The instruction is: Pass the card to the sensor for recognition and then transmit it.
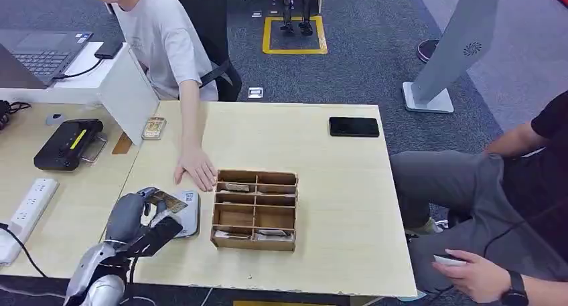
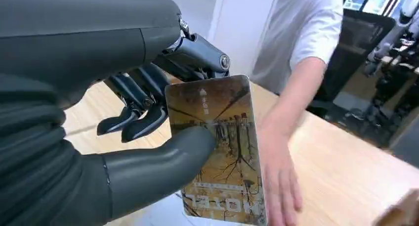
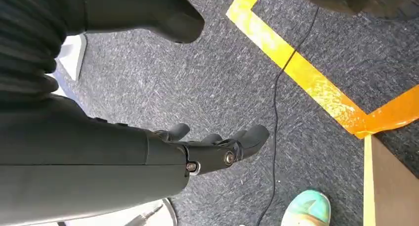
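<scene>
While pinched: card [image 2: 222,152], left hand [image 2: 99,137].

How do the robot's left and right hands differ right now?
The left hand pinches the card between thumb and fingers; the right hand holds nothing. The left hand is over the table; the right hand hangs above carpet. Both are dark grey.

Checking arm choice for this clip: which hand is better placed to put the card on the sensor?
Left. The left hand already pinches the card just above the sensor on the table. The right hand hangs over the floor, holding nothing.
</scene>
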Action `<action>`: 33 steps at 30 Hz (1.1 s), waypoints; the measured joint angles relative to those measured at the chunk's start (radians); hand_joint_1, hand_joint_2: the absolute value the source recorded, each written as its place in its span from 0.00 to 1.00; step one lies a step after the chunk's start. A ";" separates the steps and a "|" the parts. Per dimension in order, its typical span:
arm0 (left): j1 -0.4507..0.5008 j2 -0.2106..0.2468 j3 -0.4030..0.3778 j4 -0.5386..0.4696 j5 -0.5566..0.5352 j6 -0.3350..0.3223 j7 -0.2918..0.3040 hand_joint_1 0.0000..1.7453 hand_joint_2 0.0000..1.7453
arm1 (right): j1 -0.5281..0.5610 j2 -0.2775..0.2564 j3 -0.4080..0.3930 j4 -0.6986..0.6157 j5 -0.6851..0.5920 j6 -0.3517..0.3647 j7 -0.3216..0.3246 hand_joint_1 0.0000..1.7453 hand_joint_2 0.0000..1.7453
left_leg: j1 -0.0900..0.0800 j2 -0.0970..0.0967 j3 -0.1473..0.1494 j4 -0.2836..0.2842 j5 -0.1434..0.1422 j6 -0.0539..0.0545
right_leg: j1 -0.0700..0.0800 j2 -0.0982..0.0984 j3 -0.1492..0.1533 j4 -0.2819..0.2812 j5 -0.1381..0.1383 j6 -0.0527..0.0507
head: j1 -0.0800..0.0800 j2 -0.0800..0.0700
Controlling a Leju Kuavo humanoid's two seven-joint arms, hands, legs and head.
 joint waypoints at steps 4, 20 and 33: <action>-0.005 0.000 0.000 0.068 -0.094 0.058 0.014 1.00 1.00 | 0.000 0.000 0.009 0.000 0.000 0.014 0.000 0.00 1.00 | 0.000 0.000 0.000 0.000 0.000 0.000 | 0.000 0.000 0.000 0.000 0.000 0.000 | 0.000 0.000; -0.006 -0.003 0.000 0.145 -0.098 0.062 0.016 1.00 1.00 | 0.000 0.000 0.015 -0.001 0.000 0.015 0.003 0.00 1.00 | 0.000 0.000 0.000 0.000 0.000 0.000 | 0.000 0.000 0.000 0.000 0.000 0.000 | 0.000 0.000; -0.007 -0.003 0.000 0.150 -0.098 0.064 0.016 1.00 1.00 | 0.000 0.000 0.016 -0.001 0.000 0.015 0.003 0.00 1.00 | 0.000 0.000 0.000 0.000 0.000 0.000 | 0.000 0.000 0.000 0.000 0.000 0.000 | 0.000 0.000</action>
